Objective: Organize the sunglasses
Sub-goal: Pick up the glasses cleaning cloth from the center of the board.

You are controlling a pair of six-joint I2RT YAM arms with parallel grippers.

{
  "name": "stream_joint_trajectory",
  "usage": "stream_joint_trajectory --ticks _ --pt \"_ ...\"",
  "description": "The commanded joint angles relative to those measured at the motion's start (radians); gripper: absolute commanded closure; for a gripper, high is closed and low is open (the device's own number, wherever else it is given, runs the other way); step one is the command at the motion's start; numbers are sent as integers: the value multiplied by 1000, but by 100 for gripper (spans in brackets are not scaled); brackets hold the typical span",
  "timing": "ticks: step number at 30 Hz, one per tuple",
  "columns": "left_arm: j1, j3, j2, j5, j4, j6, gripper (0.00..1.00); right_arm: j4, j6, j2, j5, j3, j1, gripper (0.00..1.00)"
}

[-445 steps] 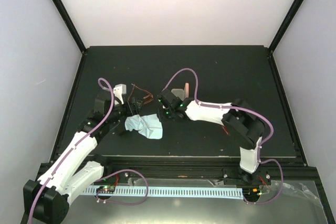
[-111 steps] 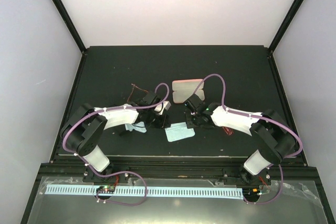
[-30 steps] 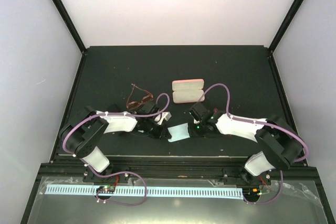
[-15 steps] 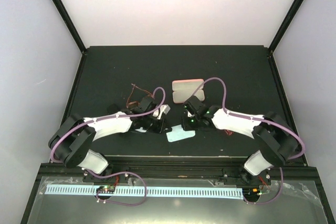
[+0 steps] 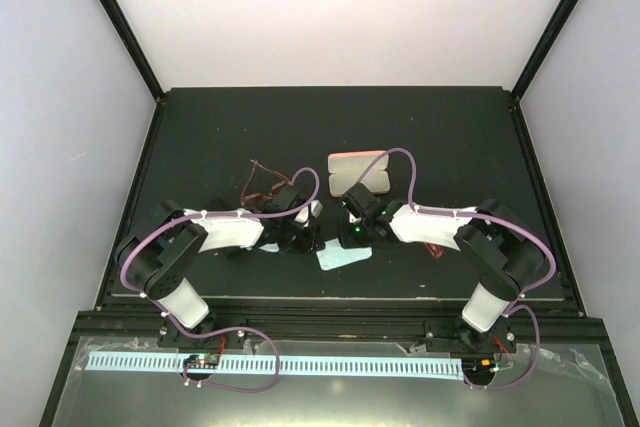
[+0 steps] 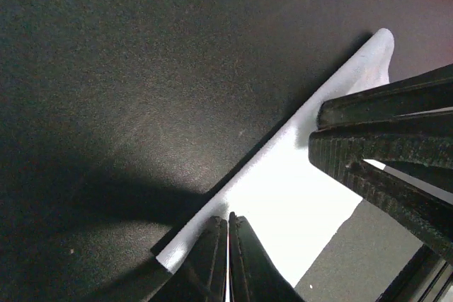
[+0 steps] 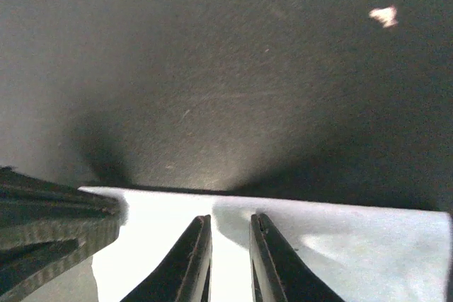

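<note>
Work looks barely begun to my eye: amber pair (image 5: 262, 188) lies loose left of middle on the tabletop (image 5: 200, 127), left gripper (image 6: 226, 223) is nipped shut on the pale blue cloth (image 6: 297, 203) by the near edge, right gripper (image 7: 228, 228) is slightly parted over it, pink case (image 5: 357, 171) sits behind, and red pair (image 5: 434, 249) lies uncased further right.

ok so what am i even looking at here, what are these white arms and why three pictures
These are two robot arms bolted to a table's near edge, each ending in a two-finger gripper. One picture looks down from above. The other two come from cameras on each wrist, looking past their own fingers. On the black table lie a pink case, amber-brown sunglasses, a red pair further right, and a pale blue cloth. The left gripper is pinched shut on the cloth's edge. The right gripper is nearly closed over it, grip unclear.
</note>
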Motion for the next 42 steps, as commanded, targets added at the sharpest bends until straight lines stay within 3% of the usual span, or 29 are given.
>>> stream_joint_trajectory --ticks 1,5,10,15,21,28,37,42 --pt "-6 -3 3 -101 -54 -5 96 -58 16 19 166 10 5 81" --pt "-5 -11 -3 -146 -101 10 96 -158 36 4 363 3 3 79" --pt "-5 -1 -33 -131 -120 33 95 -266 61 -31 534 6 5 69" --pt "-6 15 -113 -78 -129 33 88 -251 -6 -134 458 -16 5 54" --pt "-5 13 -194 -97 -158 2 80 -219 -100 -133 285 -20 7 52" --pt "-6 -14 -229 -120 -154 -35 75 -209 -133 -61 221 4 10 62" --pt "-6 -50 -240 -109 -132 -75 71 -234 -82 -53 188 -49 30 89" --pt "-10 -70 -226 -96 -114 -115 68 -268 20 -91 227 -91 81 92"
